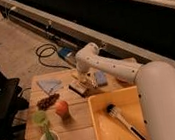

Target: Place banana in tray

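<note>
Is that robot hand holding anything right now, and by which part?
It cannot be told. The gripper sits low over the dark block beside the blue sponge, hiding whatever is beneath it.

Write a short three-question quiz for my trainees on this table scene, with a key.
1. True or false: the brush lies inside the yellow tray.
2. Where on the table does the claw hang?
A. At the far side, next to the blue sponge
B. At the near edge
C. Inside the yellow tray
3. Short answer: in the picture, on which side of the yellow tray does the orange fruit sit?

Key: 1 true; 2 A; 3 left.
</note>
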